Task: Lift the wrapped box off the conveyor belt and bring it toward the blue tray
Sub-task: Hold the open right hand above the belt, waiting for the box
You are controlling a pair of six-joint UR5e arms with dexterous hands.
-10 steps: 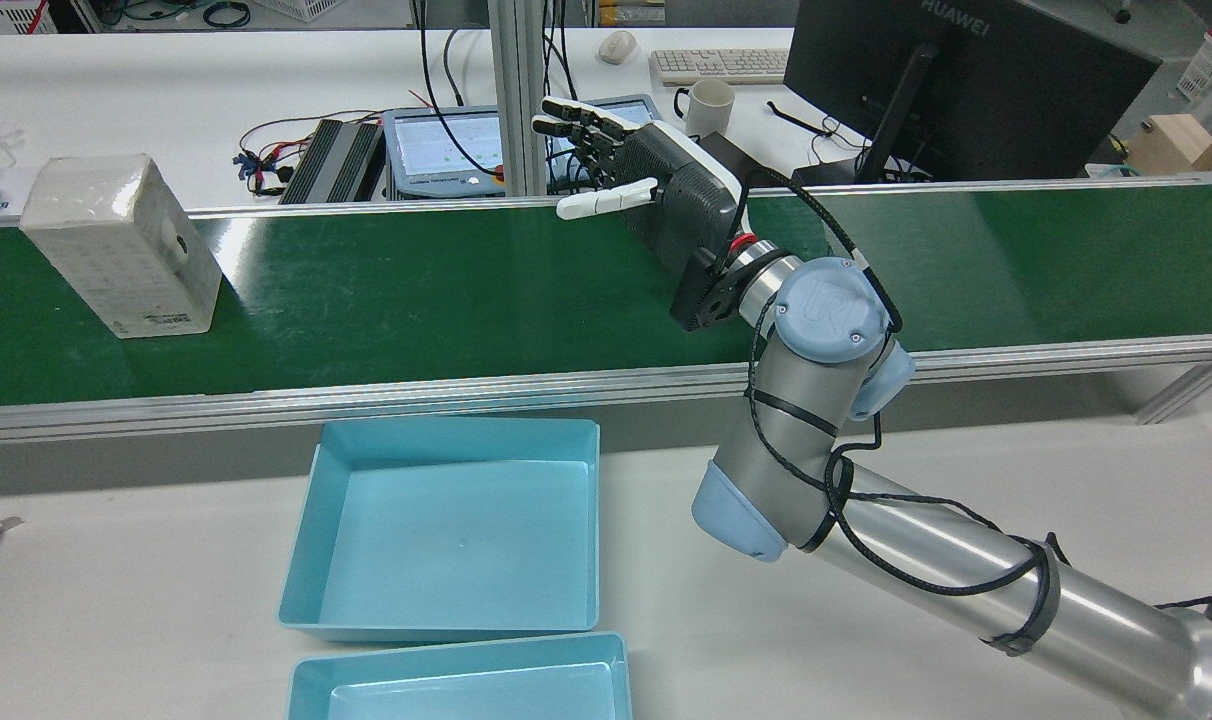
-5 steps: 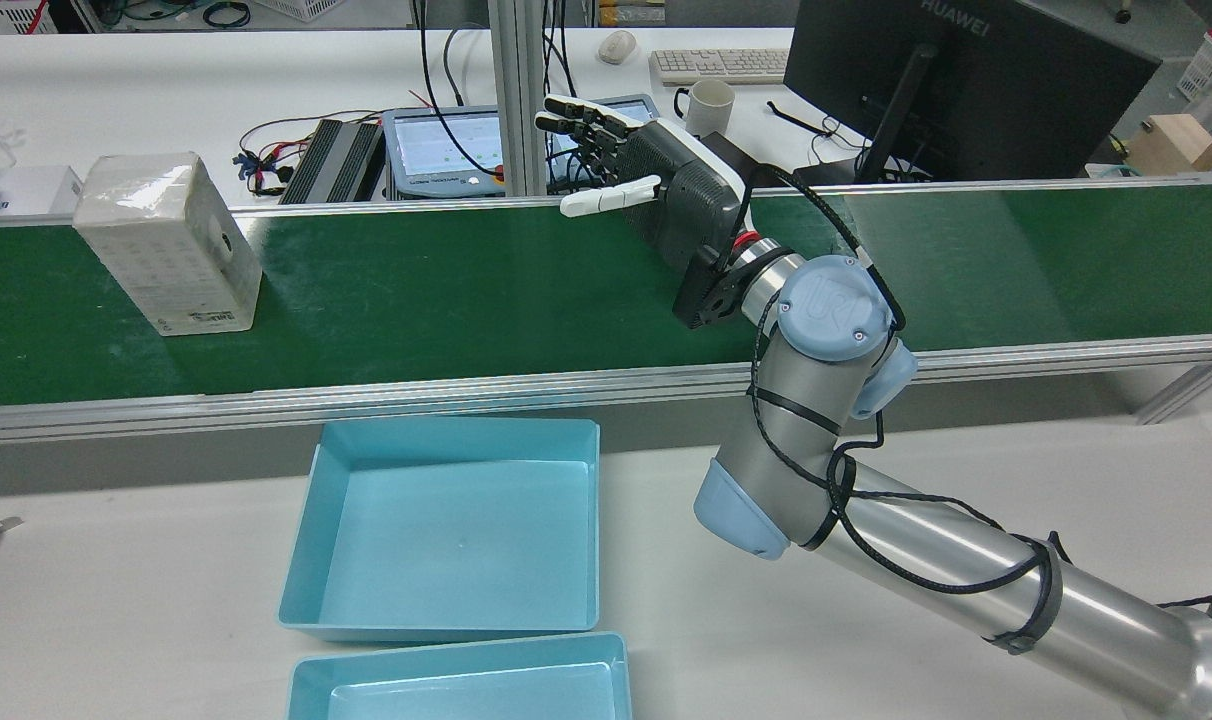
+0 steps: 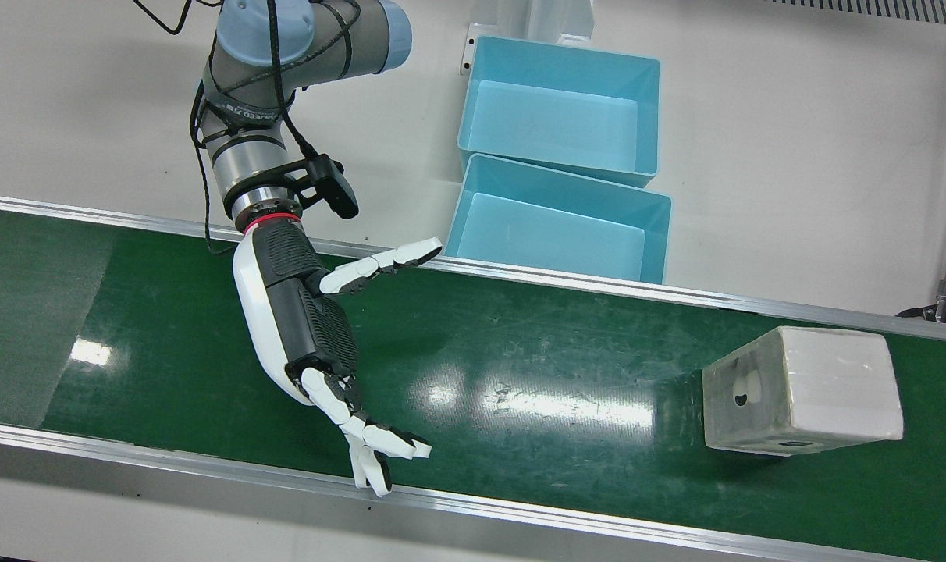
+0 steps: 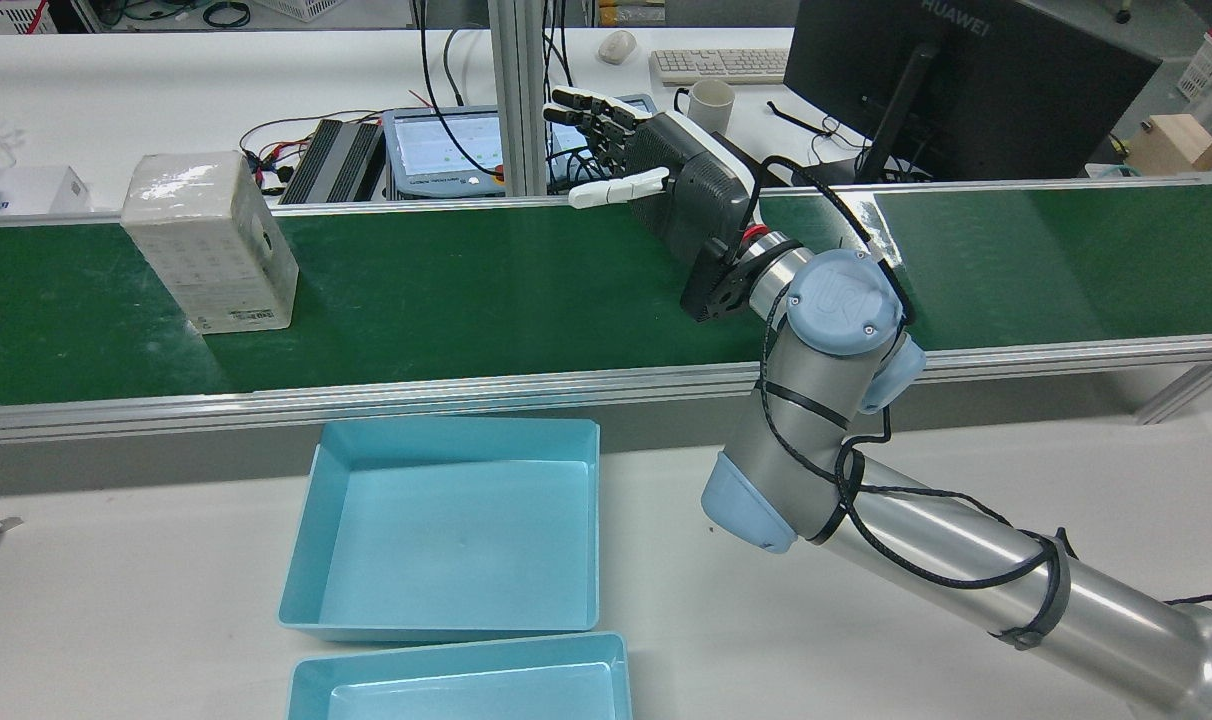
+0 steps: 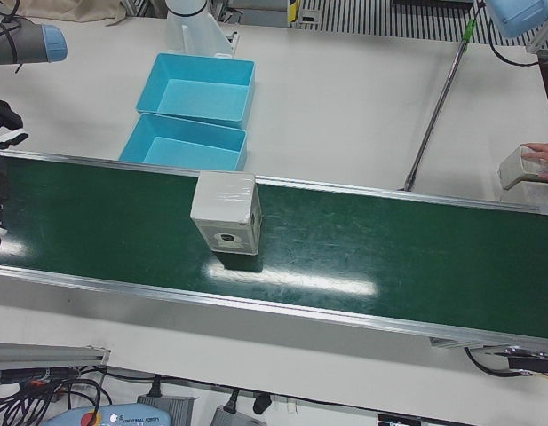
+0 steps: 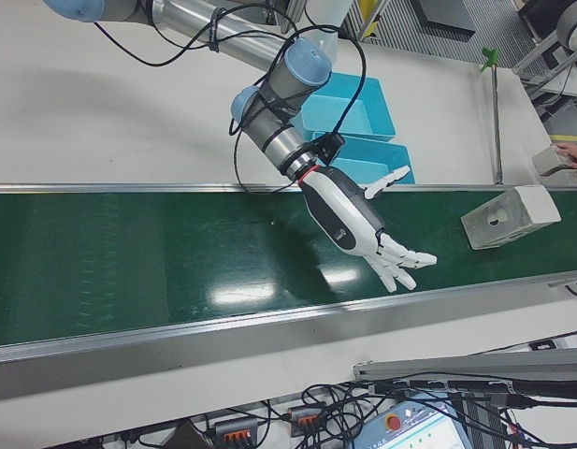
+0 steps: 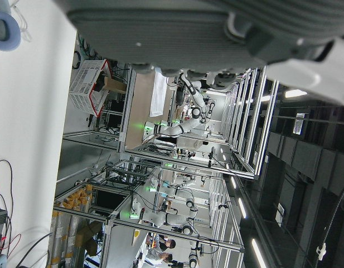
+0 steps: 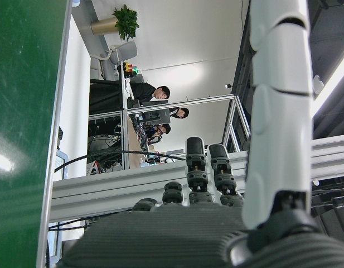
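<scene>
The right robot hand [image 3: 309, 328] hangs over the green conveyor belt [image 3: 520, 390] with its palm turned sideways and its fingers [image 3: 379, 449] spread apart, holding nothing. The thumb [image 3: 379, 264] juts out toward the belt's near rail on the robot's side, while the other fingertips reach over the far rail. In the rear view the same right robot hand [image 4: 681, 190] stands edge-on above the belt [image 4: 466, 290], its palm facing along the belt toward the wrapped box [image 4: 209, 245]. The right-front view shows the right robot hand [image 6: 349, 220] splayed open above the belt, well apart from the box [image 6: 511, 215].

The wrapped box [image 3: 805, 390] sits on the belt, untouched, a pale block under clear film with a small round mark on the side facing the hand. In the left-front view the wrapped box [image 5: 226, 213] stands upright about midway across the belt's width.

Two blue trays rest on the white table [image 4: 166, 560] beside the belt: the nearer blue tray [image 3: 555, 238] lies just beside the rail, and a second blue tray [image 3: 559, 117] touches it on the robot's side. Both show bare floors.

The left robot hand appears only as a blurred dark edge [image 7: 216, 33] in its own camera, but its fingers are set wide open.
</scene>
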